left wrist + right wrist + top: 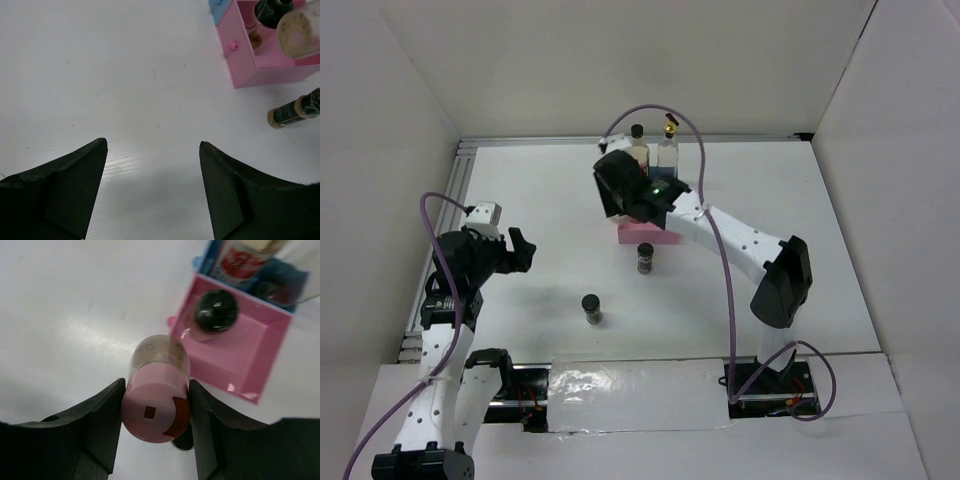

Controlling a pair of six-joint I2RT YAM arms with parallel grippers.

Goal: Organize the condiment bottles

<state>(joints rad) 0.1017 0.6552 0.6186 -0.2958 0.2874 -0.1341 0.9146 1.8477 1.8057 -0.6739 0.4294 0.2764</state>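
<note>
Pink-lidded jar (156,390): pinched across its sides, lid end facing the wrist camera, long axis running away toward the pink tray (250,365).
Right gripper (156,387): closed snug on that jar, just beside the tray.
Tray contents: one black-lidded jar (216,311), upright.
Left gripper (152,145): spread wide, holding nothing, over the table (100,75).

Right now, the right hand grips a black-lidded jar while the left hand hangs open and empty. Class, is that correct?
No. The jar in the right hand has a pink lid, as the right wrist view shows. The left hand does hang open and empty.
</note>
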